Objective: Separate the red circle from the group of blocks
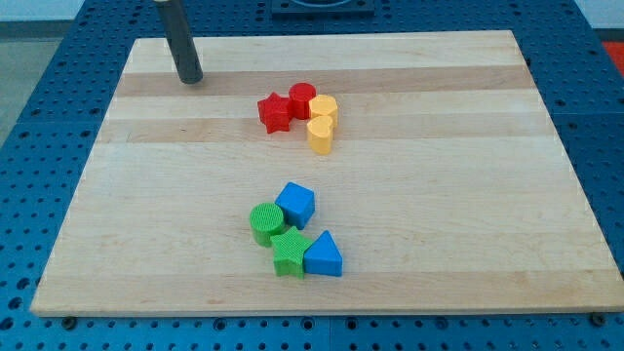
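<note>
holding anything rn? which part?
Nothing held. My tip is bare on the board, apart from the red circle and its cluster, toward the view's upper left.

My tip stands at the upper left of the counter, well apart from every block. The red circle is hemmed in: red star touching on its left, yellow blocks on its right and lower right. Its upper side faces bare counter.
</note>
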Robot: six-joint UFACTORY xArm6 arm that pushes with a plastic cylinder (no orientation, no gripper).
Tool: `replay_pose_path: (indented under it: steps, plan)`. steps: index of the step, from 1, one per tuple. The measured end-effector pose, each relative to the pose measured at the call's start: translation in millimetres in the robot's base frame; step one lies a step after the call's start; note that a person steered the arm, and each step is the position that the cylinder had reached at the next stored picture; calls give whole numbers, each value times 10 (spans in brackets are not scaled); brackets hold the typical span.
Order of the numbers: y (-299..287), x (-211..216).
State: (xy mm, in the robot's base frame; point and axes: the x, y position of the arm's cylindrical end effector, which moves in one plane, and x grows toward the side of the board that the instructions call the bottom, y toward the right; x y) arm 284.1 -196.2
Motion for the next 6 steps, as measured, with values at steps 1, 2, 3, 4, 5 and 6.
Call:
replay_pose_path:
  steps: [1, 2, 3, 4, 5, 6]
  plan:
    - [73, 607]
    - [78, 682]
    - [290, 634]
    - [947, 612]
    - [2006, 545]
    - [2989, 475]
